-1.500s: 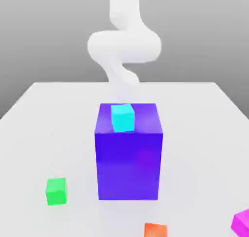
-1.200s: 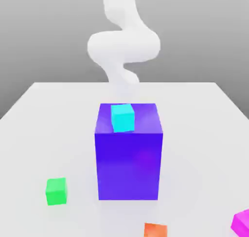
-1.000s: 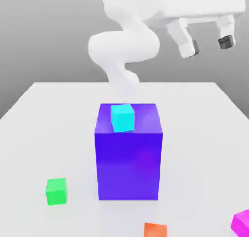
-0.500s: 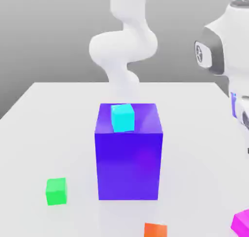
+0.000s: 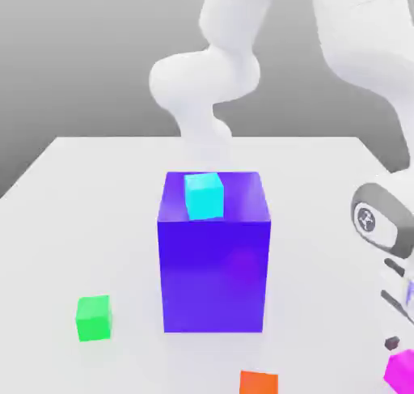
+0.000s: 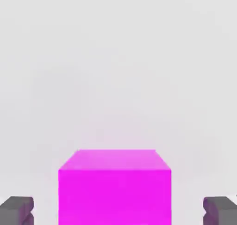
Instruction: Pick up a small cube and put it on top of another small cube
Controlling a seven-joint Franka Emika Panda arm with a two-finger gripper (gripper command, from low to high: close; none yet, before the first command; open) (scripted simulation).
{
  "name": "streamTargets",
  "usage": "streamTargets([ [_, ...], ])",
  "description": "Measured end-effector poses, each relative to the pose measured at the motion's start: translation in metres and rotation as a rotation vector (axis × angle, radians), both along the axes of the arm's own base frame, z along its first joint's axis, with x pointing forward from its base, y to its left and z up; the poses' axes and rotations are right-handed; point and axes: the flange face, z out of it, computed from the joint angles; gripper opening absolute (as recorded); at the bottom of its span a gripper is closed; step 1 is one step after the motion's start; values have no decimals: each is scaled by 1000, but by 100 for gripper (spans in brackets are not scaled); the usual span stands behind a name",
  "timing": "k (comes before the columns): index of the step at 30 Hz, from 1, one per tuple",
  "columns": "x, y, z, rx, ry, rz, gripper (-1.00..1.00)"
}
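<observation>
The small magenta cube (image 5: 400, 370) lies on the white table at the exterior view's lower right corner, partly cut off by the frame edge. My gripper (image 5: 402, 345) hangs just above it, one dark fingertip (image 5: 392, 343) showing. In the hand view the magenta cube (image 6: 114, 185) sits between the two grey fingertips (image 6: 16, 210), with a gap on each side; the gripper (image 6: 118, 211) is open and touches nothing. The small green cube (image 5: 93, 318) rests on the table at the exterior view's lower left, far from the gripper.
A big blue block (image 5: 214, 255) stands mid-table with a cyan cube (image 5: 203, 195) on its top. An orange cube (image 5: 259, 382) lies at the front edge, between the block and the magenta cube. The white arm rises behind and to the right of the block.
The arm swung in from above at the exterior view's right and came down; the hand now sits low over the magenta cube. No cube has moved.
</observation>
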Motion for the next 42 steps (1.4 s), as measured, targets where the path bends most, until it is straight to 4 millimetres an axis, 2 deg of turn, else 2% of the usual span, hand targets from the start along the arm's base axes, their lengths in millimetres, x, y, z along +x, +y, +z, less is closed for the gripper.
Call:
streamTargets([
  [4,-1,0,-5,-1,2,0,-100],
  [6,0,1,13,-2,1,2,-100],
  [9,2,-5,55,-4,-2,4,-100],
  [11,12,-36,71,-17,-20,16,-100],
  [15,27,-111,96,-46,-51,42,-100],
  [20,29,-206,119,-74,-69,70,-100],
  [25,12,-298,132,-85,-64,92,-100],
  [28,-9,-358,135,-82,-53,87,-100],
  [31,-35,-404,133,-69,-38,100,-100],
  [37,-100,-478,117,-15,-4,133,-100],
  [39,-109,-485,113,-8,-4,148,-100],
  [42,-105,-479,109,-14,-12,177,-100],
])
